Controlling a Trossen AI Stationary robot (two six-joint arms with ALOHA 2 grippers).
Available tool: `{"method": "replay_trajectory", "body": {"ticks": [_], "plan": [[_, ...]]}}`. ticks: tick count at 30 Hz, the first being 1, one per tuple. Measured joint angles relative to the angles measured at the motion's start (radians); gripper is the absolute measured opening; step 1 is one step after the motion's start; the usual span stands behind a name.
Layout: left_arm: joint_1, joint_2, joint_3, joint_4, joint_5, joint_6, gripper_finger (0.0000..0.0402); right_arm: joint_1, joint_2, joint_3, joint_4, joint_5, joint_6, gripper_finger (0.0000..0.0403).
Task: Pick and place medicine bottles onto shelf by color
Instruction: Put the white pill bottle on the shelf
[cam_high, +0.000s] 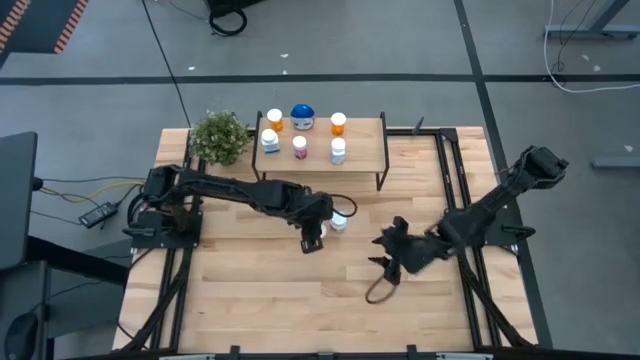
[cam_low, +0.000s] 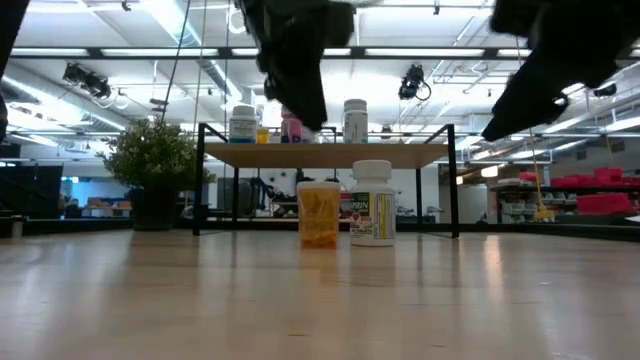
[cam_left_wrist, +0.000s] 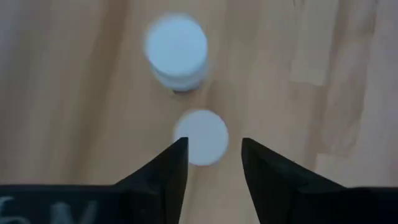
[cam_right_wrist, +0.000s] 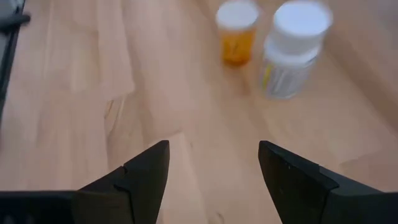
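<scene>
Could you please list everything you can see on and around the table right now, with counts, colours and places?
Bottles on the shelf: six; two orange, one wide and blue-lidded, three white or pink-bodied; standing on the board.
Bottles on the table: two; one orange, one white with a label; side by side in front of the shelf.
Shelf: one; light wood on black legs; at the table's far edge.
Potted plant: one; green; beside the shelf's left end.
Table: one; light wood.
Left end effector: dark; above the orange bottle's white cap, fingers apart.
Right end effector: dark; open, farther from the two bottles.
</scene>
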Motion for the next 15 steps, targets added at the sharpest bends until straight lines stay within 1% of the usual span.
{"method": "replay_trajectory", "body": {"ticks": [2, 4, 6, 9, 12, 15], "plan": [[-0.02, -0.035, -0.014, 0.037, -0.058, 0.027, 0.016, -0.064, 0.0, 0.018, -0.014, -0.124, -0.044, 0.0255], [-0.038, -0.078, -0.05, 0.093, -0.08, 0.042, 0.0157, -0.104, 0.0, 0.046, -0.041, -0.171, -0.088, 0.0255], [-0.049, -0.126, -0.115, 0.129, -0.086, 0.044, 0.0152, -0.134, 0.0, 0.083, -0.073, -0.176, -0.138, 0.0255], [-0.053, -0.219, -0.249, 0.219, -0.087, 0.035, 0.0143, -0.189, 0.0, 0.148, -0.146, -0.177, -0.211, 0.0255], [-0.046, -0.311, -0.403, 0.392, -0.09, 0.01, 0.0137, -0.251, 0.001, 0.217, -0.18, -0.176, -0.281, 0.0255], [-0.042, -0.391, -0.543, 0.597, -0.092, -0.007, 0.0135, -0.307, 0.01, 0.259, -0.187, -0.172, -0.342, 0.0255]]}}
